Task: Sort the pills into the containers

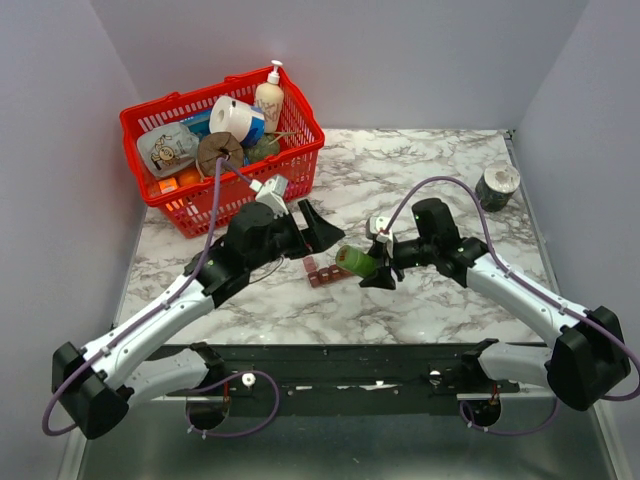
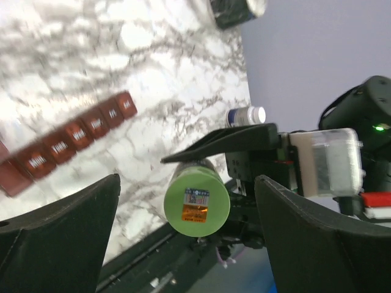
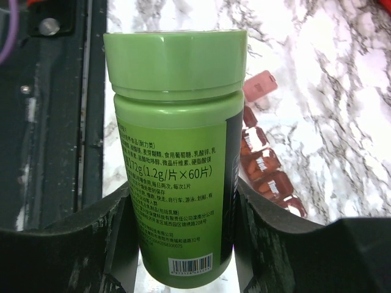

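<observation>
My right gripper [image 1: 374, 268] is shut on a green pill bottle [image 1: 354, 261], held on its side well above the table with its lid on. The right wrist view shows the bottle [image 3: 177, 122] clamped between the fingers of that gripper [image 3: 183, 210]. The dark red-brown pill strip [image 1: 324, 271] lies on the marble just left of the bottle, and also shows in the left wrist view [image 2: 67, 139] and the right wrist view [image 3: 267, 168]. My left gripper [image 1: 318, 226] is open and empty, raised behind the strip. In its wrist view the gripper [image 2: 187, 181] faces the bottle's lid [image 2: 197, 204].
A red wire basket [image 1: 303, 157] full of household items stands at the back left. A small dark jar [image 1: 497, 186] sits at the back right edge, also seen in the left wrist view [image 2: 235, 9]. The black rail [image 1: 350, 365] runs along the near edge.
</observation>
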Action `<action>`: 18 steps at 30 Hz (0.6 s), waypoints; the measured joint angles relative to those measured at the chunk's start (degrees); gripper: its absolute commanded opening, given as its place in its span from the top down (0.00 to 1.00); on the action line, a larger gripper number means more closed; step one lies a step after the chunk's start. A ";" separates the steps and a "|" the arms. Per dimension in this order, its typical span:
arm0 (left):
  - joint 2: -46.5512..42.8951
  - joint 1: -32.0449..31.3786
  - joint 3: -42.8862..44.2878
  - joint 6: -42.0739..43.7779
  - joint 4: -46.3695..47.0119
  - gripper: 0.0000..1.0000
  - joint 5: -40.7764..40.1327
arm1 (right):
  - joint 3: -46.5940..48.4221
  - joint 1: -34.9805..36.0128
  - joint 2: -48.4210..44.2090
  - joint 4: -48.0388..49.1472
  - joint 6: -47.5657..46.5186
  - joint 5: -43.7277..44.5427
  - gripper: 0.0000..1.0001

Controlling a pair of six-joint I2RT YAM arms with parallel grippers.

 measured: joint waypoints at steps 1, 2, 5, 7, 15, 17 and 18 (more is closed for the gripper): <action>-1.66 0.85 -0.35 3.21 0.52 0.01 0.39 | 0.00 -0.20 0.00 -0.20 -0.07 -0.98 1.00; -3.10 1.44 -0.79 5.79 1.25 0.01 0.94 | 0.00 -0.37 0.00 -0.46 -0.17 -1.99 0.99; -8.09 2.51 -3.15 18.05 4.48 0.01 7.43 | 0.00 -0.79 0.00 -1.62 -0.76 -5.40 0.99; -11.63 2.60 -5.97 29.35 6.78 0.01 14.86 | 0.04 -0.96 0.15 -3.28 -2.08 -7.98 1.00; -17.51 0.02 -15.21 66.55 8.52 0.01 31.98 | 3.85 -0.98 3.76 -14.53 -12.81 -13.49 0.99; -14.71 -0.98 -13.92 71.47 8.44 0.01 32.79 | 4.20 -0.98 4.17 -16.09 -14.27 -14.34 0.99; -13.57 -1.44 -13.42 73.31 8.44 0.01 32.89 | 4.31 -0.98 4.42 -16.81 -15.02 -14.64 0.99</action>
